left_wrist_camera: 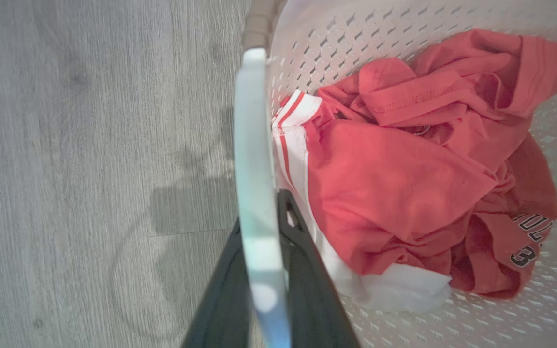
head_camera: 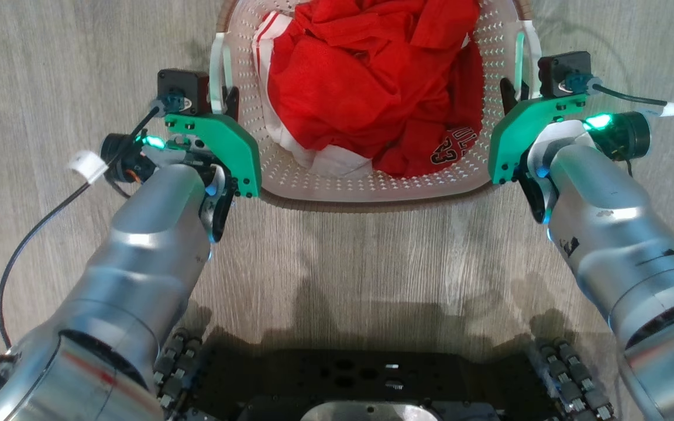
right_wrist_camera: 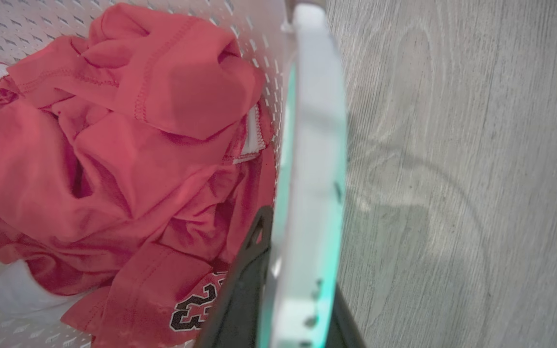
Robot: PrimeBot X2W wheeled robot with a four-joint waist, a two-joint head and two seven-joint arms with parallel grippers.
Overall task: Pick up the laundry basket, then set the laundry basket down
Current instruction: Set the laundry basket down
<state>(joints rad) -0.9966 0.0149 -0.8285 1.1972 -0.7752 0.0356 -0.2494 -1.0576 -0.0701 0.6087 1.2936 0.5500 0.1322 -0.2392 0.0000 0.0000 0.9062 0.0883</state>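
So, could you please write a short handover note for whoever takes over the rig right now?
The left gripper is shut on the left handle of the laundry basket.
The right gripper is shut on the right handle.
Basket: straight ahead, red clothes inside; I cannot tell if it is off the floor.
Done: both handles gripped; I cannot tell if the basket has been lifted and set down.
Left: release.
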